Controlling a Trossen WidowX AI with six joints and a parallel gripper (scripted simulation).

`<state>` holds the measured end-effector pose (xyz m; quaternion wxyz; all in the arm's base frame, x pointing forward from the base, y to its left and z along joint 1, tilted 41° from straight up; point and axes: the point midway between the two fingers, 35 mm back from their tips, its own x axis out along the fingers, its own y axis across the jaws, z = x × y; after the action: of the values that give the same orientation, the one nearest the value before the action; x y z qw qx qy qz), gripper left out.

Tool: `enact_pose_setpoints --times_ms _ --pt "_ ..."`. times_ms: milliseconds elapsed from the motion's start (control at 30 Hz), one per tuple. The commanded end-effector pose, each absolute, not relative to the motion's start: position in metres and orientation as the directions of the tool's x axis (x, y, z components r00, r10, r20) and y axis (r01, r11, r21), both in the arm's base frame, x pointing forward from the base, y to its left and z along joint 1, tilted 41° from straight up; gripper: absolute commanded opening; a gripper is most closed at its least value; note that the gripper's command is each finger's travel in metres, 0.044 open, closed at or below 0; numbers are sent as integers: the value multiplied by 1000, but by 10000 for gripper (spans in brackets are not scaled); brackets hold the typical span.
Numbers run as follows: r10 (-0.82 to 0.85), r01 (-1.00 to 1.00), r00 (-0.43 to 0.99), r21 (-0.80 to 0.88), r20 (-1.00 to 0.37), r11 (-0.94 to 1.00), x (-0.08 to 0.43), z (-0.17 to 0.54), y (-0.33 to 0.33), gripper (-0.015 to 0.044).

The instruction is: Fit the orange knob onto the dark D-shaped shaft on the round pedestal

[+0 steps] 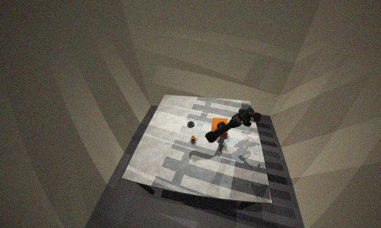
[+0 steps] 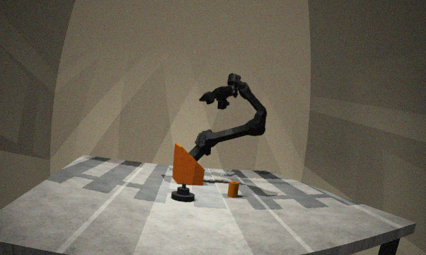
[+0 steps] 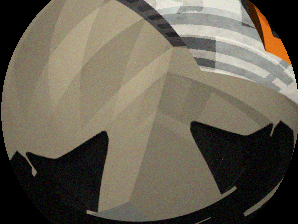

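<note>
The black two-finger claw (image 1: 257, 116) (image 2: 201, 98) (image 3: 149, 131) is in the air, released, with nothing between its fingers. The small orange cylindrical knob (image 1: 193, 139) (image 2: 233, 190) stands upright on the grey patterned table (image 1: 156, 149) (image 2: 185, 227) (image 3: 235, 35), apart from the dark round stepped pedestal (image 1: 190, 125) (image 2: 182, 195), whose shaft has no knob on it.

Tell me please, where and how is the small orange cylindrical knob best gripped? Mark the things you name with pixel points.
I would grip the orange cylindrical knob (image 1: 193, 139) (image 2: 233, 190) around its upright side wall, coming from straight above, with the fingers on opposite sides. It stands on end, taller than wide, and nothing leans on it. Its upper part seems the better choice, leaving the bottom free for the black stepped pedestal (image 1: 190, 124) (image 2: 182, 195).
</note>
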<state>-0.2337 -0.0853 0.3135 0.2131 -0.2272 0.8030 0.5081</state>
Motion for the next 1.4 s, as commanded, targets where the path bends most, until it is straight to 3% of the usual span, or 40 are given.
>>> enact_pose_setpoints --times_ms 0,133,400,567,733,867,1033,1167,1367 --pt "-148 -581 -806 719 -573 380 -234 314 -85 426" --pt "-213 -627 -779 726 -589 284 -229 308 -105 440" --pt "-497 -640 -534 711 -684 -291 -174 279 -203 440" --pt "-589 -411 -277 648 -759 -641 -107 254 -252 440" --pt "-568 -21 -19 568 -823 -823 -32 229 -277 440" --pt "-479 340 179 511 -860 -790 37 210 -278 440" --pt "-294 699 353 459 -888 -548 118 188 -255 440" --pt "-148 845 395 422 -907 -329 165 172 -228 440" --pt "45 908 418 418 -908 -2 212 156 -185 440"
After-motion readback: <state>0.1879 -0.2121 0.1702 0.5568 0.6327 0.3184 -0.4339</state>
